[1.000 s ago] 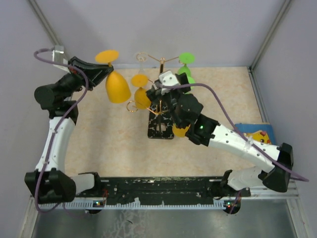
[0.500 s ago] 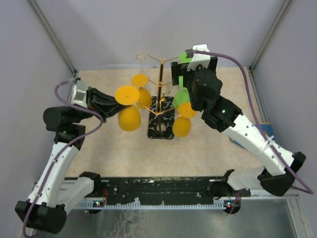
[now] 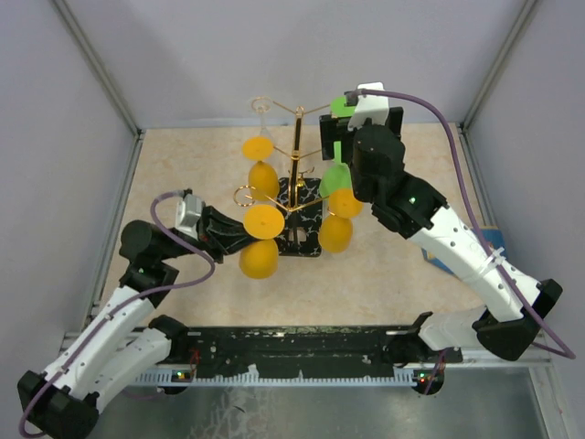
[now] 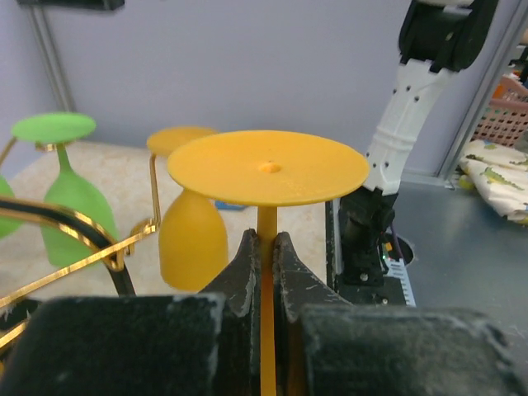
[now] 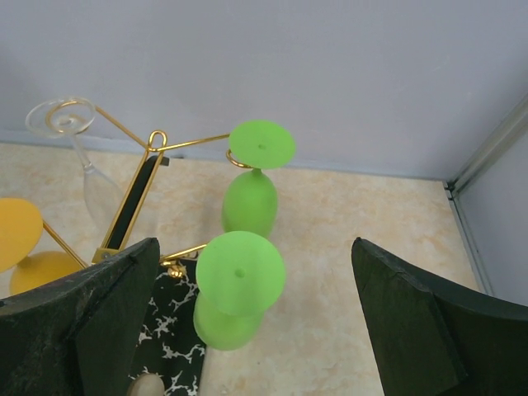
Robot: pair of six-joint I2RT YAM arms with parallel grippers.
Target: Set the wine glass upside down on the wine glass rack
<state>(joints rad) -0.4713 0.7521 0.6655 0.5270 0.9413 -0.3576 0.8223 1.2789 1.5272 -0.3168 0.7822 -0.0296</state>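
A yellow wine glass hangs upside down, foot up and bowl down, in my left gripper, which is shut on its stem. It is just left of the front of the wine glass rack, a gold wire stand on a black veined base. A curled gold arm lies close to the left of the held glass. My right gripper is open above the rack's back right. Two green glasses show between its fingers.
On the rack hang a yellow glass at the back left, another yellow one at the right, green ones at the back and a clear glass. A blue patterned thing lies under my right arm.
My left arm has carried the yellow glass from the back left down to the rack's front left. My right arm rose from over the base to the rack's back right, then held.
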